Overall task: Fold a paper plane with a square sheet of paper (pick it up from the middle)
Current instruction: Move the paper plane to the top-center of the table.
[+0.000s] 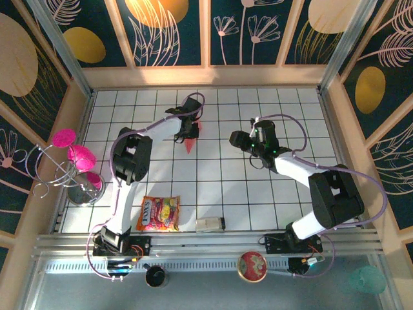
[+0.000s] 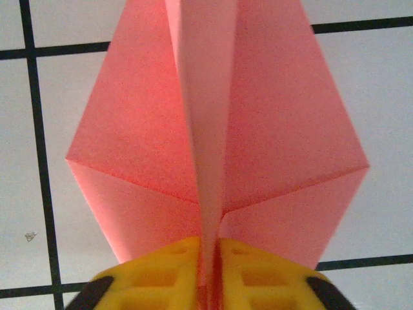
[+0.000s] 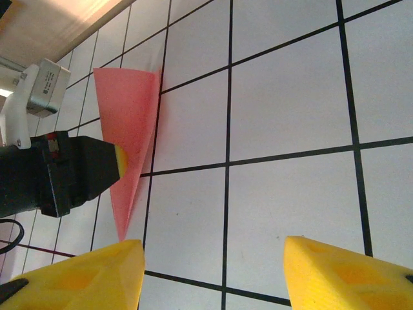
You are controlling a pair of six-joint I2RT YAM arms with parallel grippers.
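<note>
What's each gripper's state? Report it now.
Left gripper: slightly open and opening, its fingers around the paper plane's centre fold.
Right gripper: open, holding nothing.

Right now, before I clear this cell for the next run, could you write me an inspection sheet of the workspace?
Surface: white tiled table with black grid lines; no spills seen.
Job's things: paper plane, salmon-pink, folded with a centre crease.
Clutter: snack packet and small white-and-black object near the front edge; magenta pieces on wire loops at the left.
Grippers: left gripper slightly open around the plane's crease; right gripper open, nothing between its fingers.
Cables: purple cables run along both arms.
Surroundings: floral panels wall the table; round red tin on the front rail.
</note>
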